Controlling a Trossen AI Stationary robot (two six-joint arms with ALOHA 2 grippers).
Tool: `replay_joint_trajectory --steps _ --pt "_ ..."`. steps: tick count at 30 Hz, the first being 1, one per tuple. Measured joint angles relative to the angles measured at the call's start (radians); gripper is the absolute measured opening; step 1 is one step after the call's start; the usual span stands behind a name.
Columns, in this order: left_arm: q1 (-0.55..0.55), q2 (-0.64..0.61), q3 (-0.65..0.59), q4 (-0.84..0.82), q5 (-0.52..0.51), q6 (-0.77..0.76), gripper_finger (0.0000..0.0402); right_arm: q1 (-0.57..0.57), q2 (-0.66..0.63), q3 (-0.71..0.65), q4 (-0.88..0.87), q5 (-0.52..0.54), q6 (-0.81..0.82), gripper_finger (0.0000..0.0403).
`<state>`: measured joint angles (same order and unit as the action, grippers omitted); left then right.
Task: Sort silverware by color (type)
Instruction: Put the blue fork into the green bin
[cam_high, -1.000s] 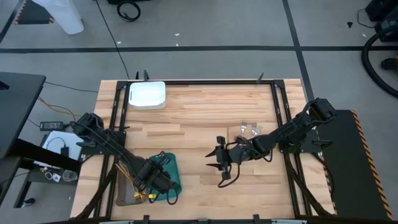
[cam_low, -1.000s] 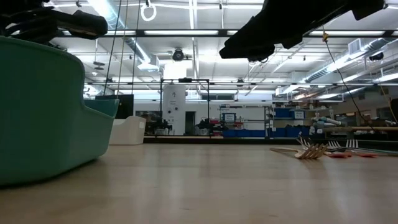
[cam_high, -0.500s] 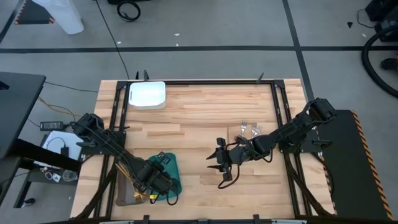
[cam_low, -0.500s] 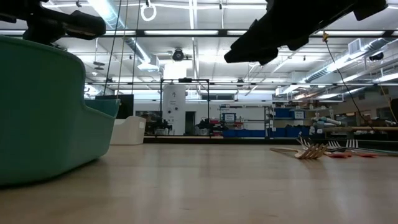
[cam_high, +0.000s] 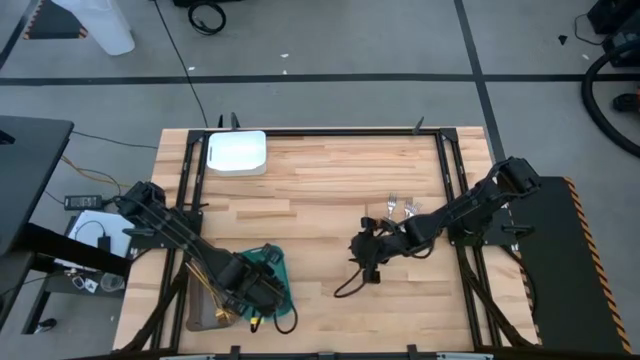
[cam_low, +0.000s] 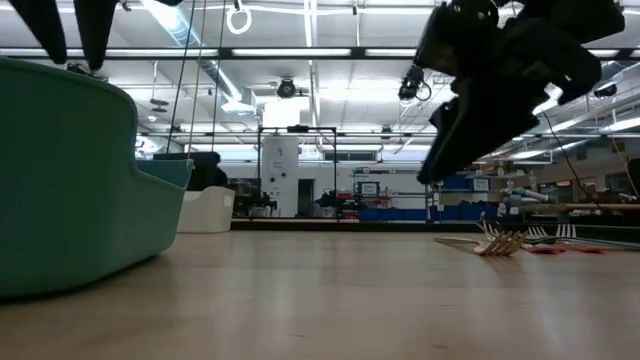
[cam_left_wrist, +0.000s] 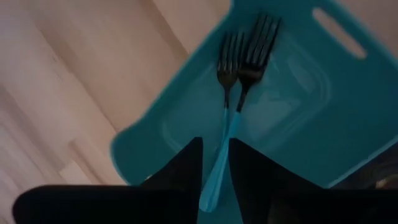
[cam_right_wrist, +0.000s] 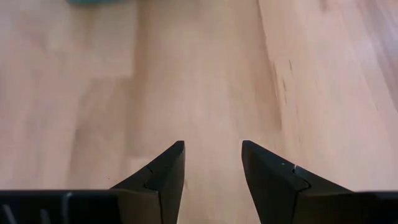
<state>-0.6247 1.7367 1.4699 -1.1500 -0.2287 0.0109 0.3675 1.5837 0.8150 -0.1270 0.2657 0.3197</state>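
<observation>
Two teal-handled forks (cam_left_wrist: 239, 81) lie side by side in the teal tray (cam_left_wrist: 323, 118), long axes nearly parallel, dark tines toward the tray's handle-slot end and blue handles running back toward the left claw (cam_left_wrist: 215, 180). Both handles lie below that claw's empty fingers (cam_left_wrist: 180, 177); the fingers stand slightly apart. In the high view the teal tray (cam_high: 283, 268) sits near the bench's front edge on the left, with the left claw (cam_high: 258, 300) over it and a grey tray (cam_high: 197, 310) just beside it.

A cluster of forks (cam_high: 398, 209) lies on the bare bench (cam_high: 320, 180) toward the right, tines pointing away from the front edge; in the low view they (cam_low: 500, 240) rest flat with tines turned up.

The right claw (cam_right_wrist: 212, 174) hangs above bare wood near these forks, fingers spread, pinching nothing. A white tray (cam_high: 236, 152) sits at the far left corner.
</observation>
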Motion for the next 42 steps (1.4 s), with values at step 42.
replay_joint_trajectory --steps 42 --pt "-0.002 -0.001 0.031 0.092 -0.032 -0.030 0.0084 -0.384 -0.138 -0.031 -0.727 -0.169 -0.096 0.0132"
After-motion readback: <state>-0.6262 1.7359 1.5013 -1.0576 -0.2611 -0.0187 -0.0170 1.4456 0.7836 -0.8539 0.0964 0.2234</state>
